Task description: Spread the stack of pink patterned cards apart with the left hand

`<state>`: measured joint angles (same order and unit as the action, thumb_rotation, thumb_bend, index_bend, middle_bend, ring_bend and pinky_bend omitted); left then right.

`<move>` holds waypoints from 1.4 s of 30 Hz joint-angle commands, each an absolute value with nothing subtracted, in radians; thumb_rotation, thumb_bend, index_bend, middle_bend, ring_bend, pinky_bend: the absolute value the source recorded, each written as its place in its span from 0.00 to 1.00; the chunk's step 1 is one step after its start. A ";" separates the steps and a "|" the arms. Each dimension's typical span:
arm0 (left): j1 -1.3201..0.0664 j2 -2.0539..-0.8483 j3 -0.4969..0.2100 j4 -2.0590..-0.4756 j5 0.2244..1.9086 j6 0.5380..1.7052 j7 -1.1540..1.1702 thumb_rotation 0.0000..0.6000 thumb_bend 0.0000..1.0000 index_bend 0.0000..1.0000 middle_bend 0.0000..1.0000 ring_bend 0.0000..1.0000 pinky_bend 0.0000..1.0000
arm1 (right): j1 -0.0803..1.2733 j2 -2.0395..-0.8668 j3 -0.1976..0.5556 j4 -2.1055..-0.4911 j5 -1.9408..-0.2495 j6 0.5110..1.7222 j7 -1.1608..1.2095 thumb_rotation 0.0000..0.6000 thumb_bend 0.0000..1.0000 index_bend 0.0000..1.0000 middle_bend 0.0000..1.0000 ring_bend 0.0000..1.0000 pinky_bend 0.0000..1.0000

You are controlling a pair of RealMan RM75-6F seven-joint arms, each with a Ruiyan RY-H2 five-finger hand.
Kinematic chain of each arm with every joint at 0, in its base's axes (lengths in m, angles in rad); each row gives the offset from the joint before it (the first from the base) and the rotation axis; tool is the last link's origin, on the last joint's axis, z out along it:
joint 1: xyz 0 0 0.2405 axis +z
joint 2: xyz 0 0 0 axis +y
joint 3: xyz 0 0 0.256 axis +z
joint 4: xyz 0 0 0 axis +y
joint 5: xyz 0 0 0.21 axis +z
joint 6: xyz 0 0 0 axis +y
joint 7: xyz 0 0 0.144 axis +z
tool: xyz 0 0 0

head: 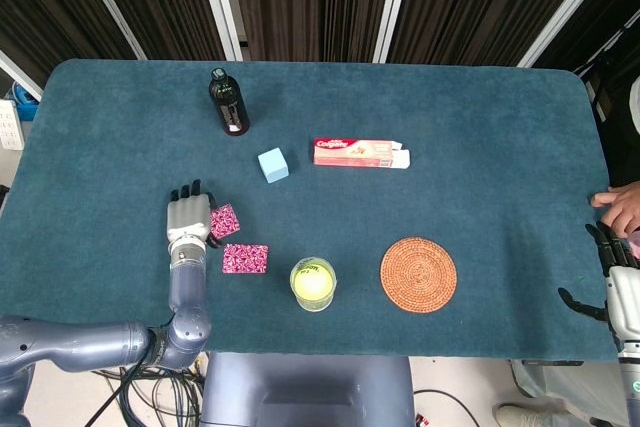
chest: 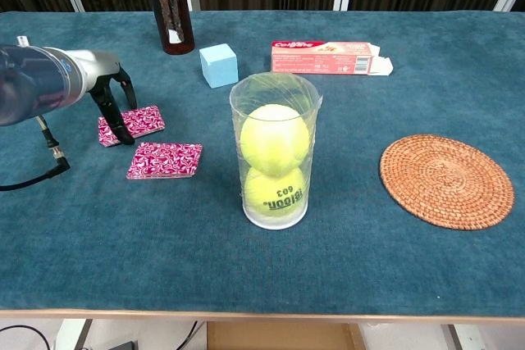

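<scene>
Pink patterned cards (chest: 131, 124) lie left of tennis-ball tube (chest: 275, 153), farther one partly covered by left hand.

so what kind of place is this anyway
Probably a robot test bench in a lab, not a home. A table covered in teal cloth stands before dark curtains, with unrelated props laid out: a toothpaste box, a tube of tennis balls, and a dark bottle.

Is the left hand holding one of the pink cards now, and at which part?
Nothing is held. The left hand only has its thumb at the near edge and a finger at the far edge of the farther pink card, which lies flat on the table.
</scene>
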<state>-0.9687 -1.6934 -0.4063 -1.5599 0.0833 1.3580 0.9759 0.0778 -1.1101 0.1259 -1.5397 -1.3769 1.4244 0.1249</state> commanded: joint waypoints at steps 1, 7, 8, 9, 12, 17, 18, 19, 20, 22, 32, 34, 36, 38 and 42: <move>-0.968 -1.696 -0.406 -1.557 0.082 1.355 0.979 1.00 0.12 0.40 0.09 0.00 0.00 | 0.078 -1.110 0.126 -1.539 -1.377 1.423 0.125 1.00 0.17 0.09 0.05 0.16 0.28; -0.969 -1.704 -0.408 -1.548 0.094 1.351 0.980 1.00 0.12 0.41 0.09 0.00 0.00 | 0.079 -1.111 0.127 -1.539 -1.373 1.422 0.124 1.00 0.17 0.09 0.05 0.16 0.28; -0.969 -1.705 -0.407 -1.547 0.095 1.352 0.982 1.00 0.12 0.41 0.09 0.00 0.00 | 0.079 -1.111 0.127 -1.538 -1.373 1.421 0.125 1.00 0.17 0.09 0.05 0.16 0.28; -0.968 -1.706 -0.407 -1.547 0.095 1.352 0.983 1.00 0.12 0.41 0.09 0.00 0.00 | 0.079 -1.111 0.127 -1.538 -1.373 1.421 0.125 1.00 0.17 0.09 0.05 0.16 0.28; -0.967 -1.709 -0.409 -1.543 0.094 1.352 0.984 1.00 0.12 0.41 0.09 0.00 0.00 | 0.079 -1.110 0.127 -1.538 -1.373 1.420 0.127 1.00 0.17 0.09 0.05 0.16 0.28; -0.967 -1.711 -0.411 -1.545 0.099 1.354 0.989 1.00 0.12 0.42 0.09 0.00 0.00 | 0.079 -1.109 0.127 -1.537 -1.372 1.419 0.130 1.00 0.17 0.09 0.05 0.16 0.28; -0.967 -1.711 -0.412 -1.545 0.100 1.354 0.989 1.00 0.12 0.42 0.09 0.00 0.00 | 0.079 -1.110 0.127 -1.537 -1.372 1.419 0.130 1.00 0.17 0.09 0.05 0.16 0.28; -0.966 -1.712 -0.413 -1.545 0.099 1.353 0.989 1.00 0.12 0.42 0.09 0.00 0.00 | 0.079 -1.110 0.128 -1.536 -1.372 1.419 0.130 1.00 0.17 0.09 0.05 0.16 0.28; -0.966 -1.712 -0.414 -1.545 0.099 1.353 0.989 1.00 0.13 0.42 0.09 0.00 0.00 | 0.079 -1.110 0.128 -1.536 -1.371 1.419 0.130 1.00 0.17 0.09 0.05 0.16 0.28; -0.965 -1.712 -0.414 -1.545 0.100 1.352 0.991 1.00 0.14 0.42 0.10 0.00 0.00 | 0.079 -1.110 0.127 -1.536 -1.371 1.417 0.130 1.00 0.17 0.09 0.05 0.16 0.28; -0.961 -1.712 -0.420 -1.537 0.098 1.348 0.996 1.00 0.14 0.42 0.09 0.00 0.00 | 0.082 -1.110 0.127 -1.536 -1.371 1.412 0.129 1.00 0.17 0.09 0.05 0.16 0.28; -0.960 -1.712 -0.421 -1.537 0.097 1.346 0.998 1.00 0.14 0.42 0.10 0.00 0.00 | 0.082 -1.110 0.127 -1.536 -1.371 1.412 0.129 1.00 0.17 0.09 0.05 0.16 0.28; -0.959 -1.713 -0.420 -1.536 0.098 1.346 0.998 1.00 0.14 0.42 0.10 0.00 0.00 | 0.082 -1.110 0.127 -1.536 -1.370 1.411 0.129 1.00 0.17 0.09 0.05 0.16 0.28; -0.958 -1.714 -0.421 -1.534 0.100 1.345 0.997 1.00 0.14 0.43 0.10 0.00 0.00 | 0.082 -1.111 0.127 -1.535 -1.369 1.411 0.129 1.00 0.17 0.09 0.05 0.16 0.28; -0.957 -1.716 -0.421 -1.530 0.103 1.345 0.997 1.00 0.14 0.44 0.11 0.00 0.00 | 0.084 -1.111 0.127 -1.534 -1.368 1.408 0.127 1.00 0.17 0.09 0.05 0.16 0.28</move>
